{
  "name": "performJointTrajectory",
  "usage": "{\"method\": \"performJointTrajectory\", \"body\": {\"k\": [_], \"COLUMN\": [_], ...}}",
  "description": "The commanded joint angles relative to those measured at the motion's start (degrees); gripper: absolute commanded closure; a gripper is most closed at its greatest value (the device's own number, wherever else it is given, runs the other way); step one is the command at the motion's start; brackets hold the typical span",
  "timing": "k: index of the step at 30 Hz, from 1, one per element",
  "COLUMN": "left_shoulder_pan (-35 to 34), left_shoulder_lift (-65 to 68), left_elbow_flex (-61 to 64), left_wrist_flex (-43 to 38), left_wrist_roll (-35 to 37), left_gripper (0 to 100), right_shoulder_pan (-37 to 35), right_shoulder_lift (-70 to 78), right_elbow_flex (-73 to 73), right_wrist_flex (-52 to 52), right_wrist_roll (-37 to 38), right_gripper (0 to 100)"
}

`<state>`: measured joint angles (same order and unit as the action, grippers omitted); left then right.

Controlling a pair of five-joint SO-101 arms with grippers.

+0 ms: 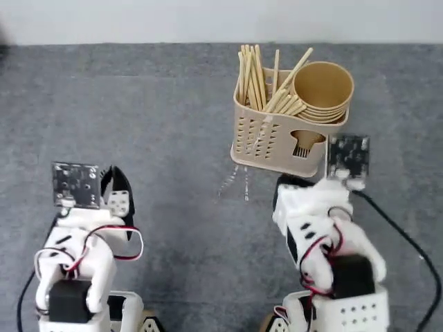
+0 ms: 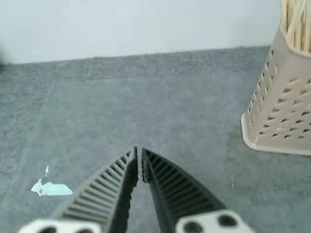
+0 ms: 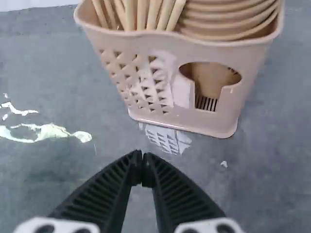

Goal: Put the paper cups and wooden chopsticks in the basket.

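Observation:
A beige perforated basket [image 1: 273, 142] stands at the back of the grey mat. Several wooden chopsticks [image 1: 259, 76] lean upright in its left half, and a stack of brown paper cups [image 1: 323, 90] fills its right half. The right wrist view shows the basket [image 3: 160, 73] close ahead, with chopsticks [image 3: 136, 9] and cup rims [image 3: 228, 19] at its top. My right gripper [image 3: 141, 156] is shut and holds nothing, just in front of the basket. My left gripper [image 2: 137, 154] is shut and holds nothing over bare mat, with the basket [image 2: 282, 107] off to one side.
The grey mat [image 1: 138, 104] covers the table up to a pale wall at the back. Pale scuffs mark the mat [image 3: 43, 131] near the basket and by the left gripper [image 2: 51, 188]. Both arm bases [image 1: 76, 277] stand at the front edge, with a cable [image 1: 408, 242] trailing right.

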<state>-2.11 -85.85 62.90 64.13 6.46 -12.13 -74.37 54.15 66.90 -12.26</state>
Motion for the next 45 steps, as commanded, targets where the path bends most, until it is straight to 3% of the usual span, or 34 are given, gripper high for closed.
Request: {"method": "performJointTrajectory", "body": {"k": [1, 8, 15, 20, 27, 34, 41, 45], "left_shoulder_pan": [0.0, -0.4, -0.4, -0.4, 1.4, 1.5, 1.4, 1.3], "left_shoulder_lift": [-5.5, -15.6, -18.5, -18.5, -18.5, -18.1, -18.2, -18.2], "left_elbow_flex": [3.8, 15.3, 24.7, 29.4, 32.5, 33.5, 33.5, 33.5], "left_wrist_flex": [-1.3, -1.1, -1.5, -1.5, -1.5, -1.0, 5.5, 7.9], "left_wrist_roll": [-0.6, -0.6, -7.7, -8.2, -13.5, -13.9, -13.9, -13.9], "left_gripper": [99, 93, 92, 92, 98, 98, 98, 99], "right_shoulder_pan": [0.0, 0.0, 4.4, 4.4, 4.8, 4.9, 5.1, 9.4], "right_shoulder_lift": [-10.4, -30.7, -28.5, -29.8, -29.5, -29.5, -29.5, -29.4], "right_elbow_flex": [8.2, 24.8, 30.7, 37.4, 42.3, 42.3, 42.3, 42.3], "right_wrist_flex": [-2.8, -3.2, -5.8, -5.8, -3.9, 1.0, 5.7, 6.7], "right_wrist_roll": [0.8, 5.1, 4.7, 5.1, 4.9, 5.2, 5.2, 4.9], "right_gripper": [98.8, 98.9, 98.9, 98.8, 98.7, 98.6, 98.7, 98.7]}}
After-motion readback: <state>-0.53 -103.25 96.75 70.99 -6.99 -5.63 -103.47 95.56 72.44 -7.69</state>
